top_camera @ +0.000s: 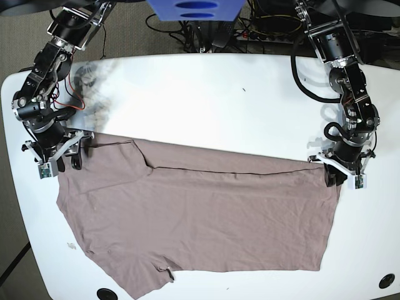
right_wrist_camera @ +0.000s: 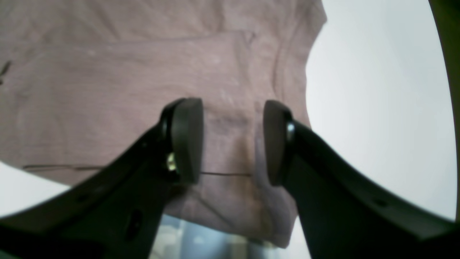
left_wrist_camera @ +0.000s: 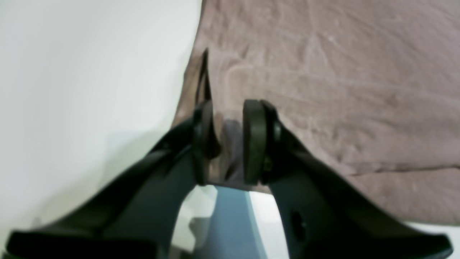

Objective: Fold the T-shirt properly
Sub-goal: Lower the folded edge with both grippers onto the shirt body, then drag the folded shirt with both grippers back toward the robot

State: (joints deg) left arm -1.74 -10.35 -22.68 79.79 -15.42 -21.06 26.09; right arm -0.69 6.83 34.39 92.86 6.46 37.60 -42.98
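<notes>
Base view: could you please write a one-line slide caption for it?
Two arms are at the far corners of a half-folded T-shirt on a white table.

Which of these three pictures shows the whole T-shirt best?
The base view: the T-shirt lies spread across the white table, outline visible. Each wrist view shows only a blurred patch near its hand: left hand, right hand.

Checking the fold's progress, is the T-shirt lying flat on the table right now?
Yes, the T-shirt lies spread across the white table.
</notes>
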